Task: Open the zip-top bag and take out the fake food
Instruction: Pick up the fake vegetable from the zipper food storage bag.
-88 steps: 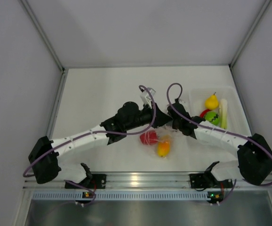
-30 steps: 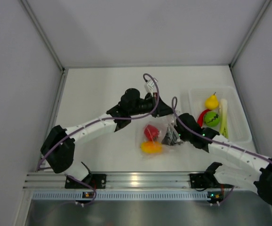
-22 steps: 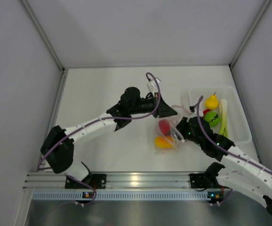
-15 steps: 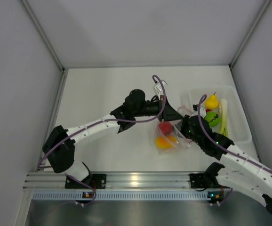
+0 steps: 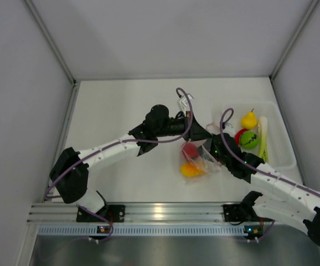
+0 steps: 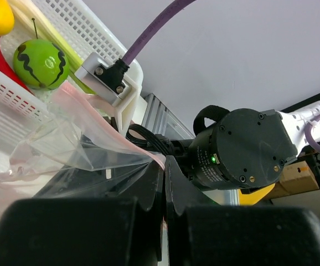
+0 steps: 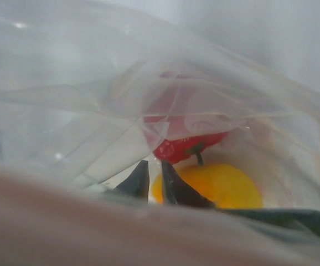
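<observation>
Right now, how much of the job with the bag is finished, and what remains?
Done: the zip-top bag looks open, and four fake food pieces lie in the tray. In hand: the left hand pinches the bag's edge; the right hand reaches inside, jaws slightly parted. To do: the red piece and the yellow piece are in the bag.

White table (image 5: 121,100), translucent white tray (image 5: 282,155) lying near its right edge

White arm links (image 5: 102,158), black joint housings (image 5: 159,119), looping purple cables (image 6: 149,33), small green status light (image 6: 212,159).
</observation>
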Available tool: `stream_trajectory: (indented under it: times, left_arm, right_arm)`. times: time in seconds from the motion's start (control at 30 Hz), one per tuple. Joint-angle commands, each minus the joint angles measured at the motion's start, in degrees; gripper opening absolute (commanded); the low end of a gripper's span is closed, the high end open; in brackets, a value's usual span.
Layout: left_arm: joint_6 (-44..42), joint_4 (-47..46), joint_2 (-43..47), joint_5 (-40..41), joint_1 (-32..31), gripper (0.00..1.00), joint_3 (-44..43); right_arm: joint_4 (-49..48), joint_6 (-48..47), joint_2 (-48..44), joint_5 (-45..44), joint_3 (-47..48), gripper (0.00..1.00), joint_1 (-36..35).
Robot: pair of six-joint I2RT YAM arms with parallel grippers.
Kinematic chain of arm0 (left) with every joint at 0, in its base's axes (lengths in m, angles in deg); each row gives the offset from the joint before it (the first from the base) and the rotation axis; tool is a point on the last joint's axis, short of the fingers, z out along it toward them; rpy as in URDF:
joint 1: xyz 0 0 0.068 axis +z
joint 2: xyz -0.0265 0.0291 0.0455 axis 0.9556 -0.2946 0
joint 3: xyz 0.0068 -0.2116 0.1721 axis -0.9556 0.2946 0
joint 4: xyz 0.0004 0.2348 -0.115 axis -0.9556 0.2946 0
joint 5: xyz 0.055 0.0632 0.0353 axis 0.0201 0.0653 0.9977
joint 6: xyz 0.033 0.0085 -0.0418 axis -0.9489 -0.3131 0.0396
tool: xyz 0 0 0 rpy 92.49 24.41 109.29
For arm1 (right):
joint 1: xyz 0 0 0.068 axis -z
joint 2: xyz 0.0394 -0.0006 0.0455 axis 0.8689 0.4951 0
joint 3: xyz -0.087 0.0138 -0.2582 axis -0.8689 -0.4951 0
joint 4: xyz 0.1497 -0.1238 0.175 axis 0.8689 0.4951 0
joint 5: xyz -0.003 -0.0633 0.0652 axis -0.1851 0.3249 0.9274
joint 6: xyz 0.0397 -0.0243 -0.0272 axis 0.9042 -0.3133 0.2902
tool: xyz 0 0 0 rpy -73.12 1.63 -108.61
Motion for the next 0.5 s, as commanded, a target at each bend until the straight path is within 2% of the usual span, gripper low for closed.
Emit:
stream_trajectory:
  times: [0.0, 0.1, 0.3, 0.37, 0.47]
  left_arm:
    - [0.49, -3.95, 0.07, -1.87, -0.14, 0.00, 0.74]
    - [0.49, -3.95, 0.16, -2.48, -0.14, 0.00, 1.36]
    - [-0.04, -3.95, -0.72, -6.79, -0.14, 0.00, 0.83]
    - [-0.22, -3.95, -0.98, -8.29, -0.14, 0.00, 0.74]
    - [-0.39, -4.04, -0.72, -8.47, -0.14, 0.00, 0.74]
  right_arm:
    - [-9.38, -0.10, 0.81, -2.78, -1.30, 0.17, -0.76]
    - [-15.25, -5.19, 4.32, -1.65, -2.18, 0.29, -0.76]
    - [-23.36, -11.26, 8.55, 1.26, -3.76, 0.33, -0.94]
    - [-23.37, -10.13, 9.25, 0.04, -3.67, 0.33, -0.85]
    - [-21.62, -5.59, 10.22, -0.41, -2.63, 0.26, -0.76]
